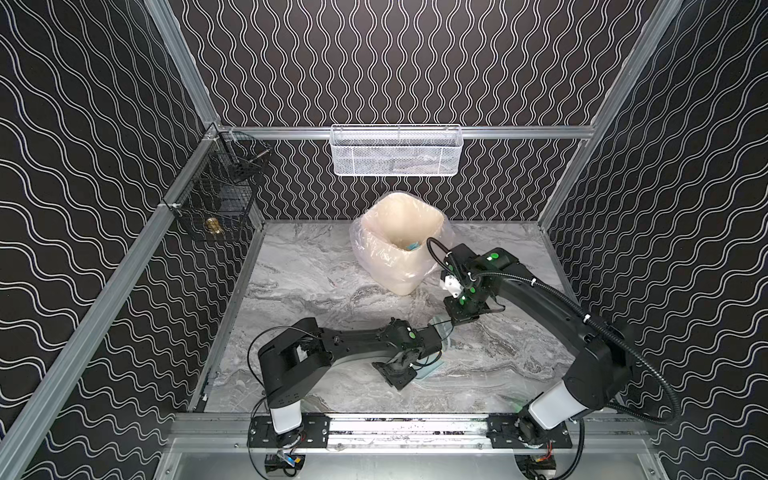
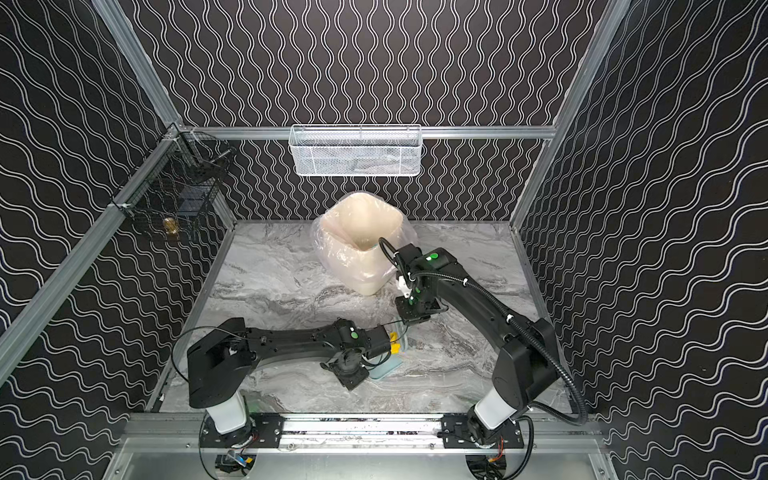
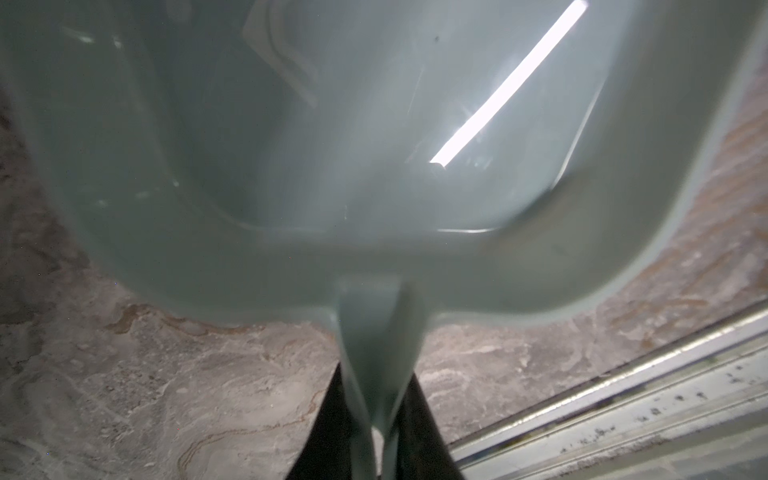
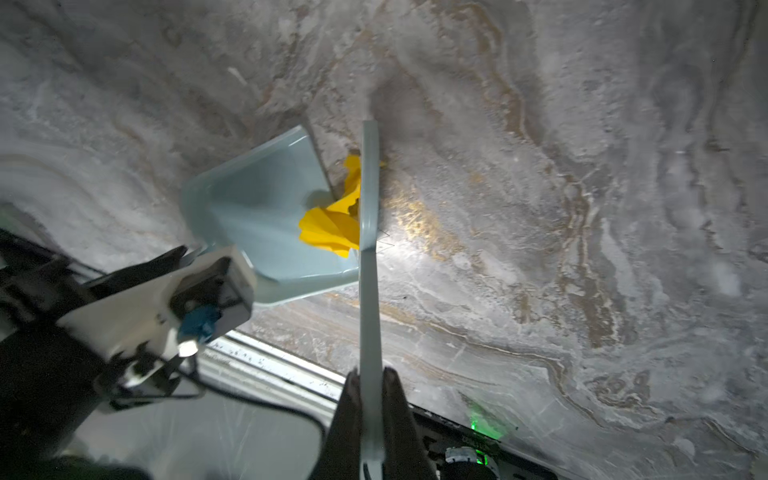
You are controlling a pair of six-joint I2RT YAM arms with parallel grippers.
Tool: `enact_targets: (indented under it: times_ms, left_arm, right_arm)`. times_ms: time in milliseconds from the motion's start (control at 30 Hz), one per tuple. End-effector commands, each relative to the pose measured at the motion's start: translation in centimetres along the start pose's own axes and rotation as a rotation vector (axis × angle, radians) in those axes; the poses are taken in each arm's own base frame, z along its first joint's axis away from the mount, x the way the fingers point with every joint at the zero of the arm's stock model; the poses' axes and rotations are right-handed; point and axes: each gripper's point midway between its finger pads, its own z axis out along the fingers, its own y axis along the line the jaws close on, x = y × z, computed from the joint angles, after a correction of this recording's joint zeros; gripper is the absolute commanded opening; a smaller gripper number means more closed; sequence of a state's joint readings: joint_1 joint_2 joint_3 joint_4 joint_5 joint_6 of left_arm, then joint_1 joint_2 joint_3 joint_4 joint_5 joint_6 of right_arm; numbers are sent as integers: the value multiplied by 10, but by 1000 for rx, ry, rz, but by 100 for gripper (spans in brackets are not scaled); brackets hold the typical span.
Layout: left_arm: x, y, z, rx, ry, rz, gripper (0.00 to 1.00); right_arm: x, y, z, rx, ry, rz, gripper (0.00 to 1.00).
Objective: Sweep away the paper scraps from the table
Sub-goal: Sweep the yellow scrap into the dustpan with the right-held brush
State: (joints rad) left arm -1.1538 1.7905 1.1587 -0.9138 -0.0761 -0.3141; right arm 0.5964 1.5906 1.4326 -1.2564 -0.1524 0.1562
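Black wire basket (image 1: 216, 199): hung on the left rail, well apart from the work; not engaged.

Left gripper (image 3: 376, 370): jaws pinched on the thin handle of the pale blue dustpan (image 3: 291, 166); the pan is held low over the table (image 1: 311, 282), near centre, its open lip turned toward the brush so that paper can be pushed straight in.

Paper scraps (image 4: 332, 228): only crumpled yellow paper is made out; it lies across the pan's lip, partly on the pan and partly on the marble, touching the brush; no other scrap is seen on the bare table in both top views.

Bin (image 1: 399, 232): cream, lined with clear plastic, stood far of centre, judged to be placed there for tipping; a fleck of light blue is seen inside, judged to be paper already dumped.

White mesh basket (image 1: 395, 151): hung on the far rail above the bin; unused.

Brush (image 4: 370, 270): pale blue, seen edge-on; set against the yellow paper on the side away from the pan, to drive it in.

Right gripper (image 4: 371, 374): jaws pressed together on the brush handle; sweep judged nearly done, tipping not yet done.
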Motion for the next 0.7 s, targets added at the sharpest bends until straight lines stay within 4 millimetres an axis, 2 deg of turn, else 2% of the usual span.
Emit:
enact_targets:
  times_ms: [0, 167, 300, 467, 667]
  left_arm:
    - [-5, 2, 1, -15, -19, -14, 0]
    - [-8, 2, 2, -19, -33, -26, 0]
    - [-6, 2, 2, -17, -36, -39, 0]
    - [-5, 2, 2, -10, -43, -48, 0]
    - [-9, 1, 2, -8, -43, -36, 0]
  right_arm:
    - [17, 24, -5, -112, 50, -7, 0]
    - [26, 30, -8, -134, 60, -10, 0]
    - [29, 11, -15, -62, 44, 15, 0]
    - [18, -10, -34, -70, -33, 83, 0]
    - [14, -22, -33, -55, -36, 117, 0]
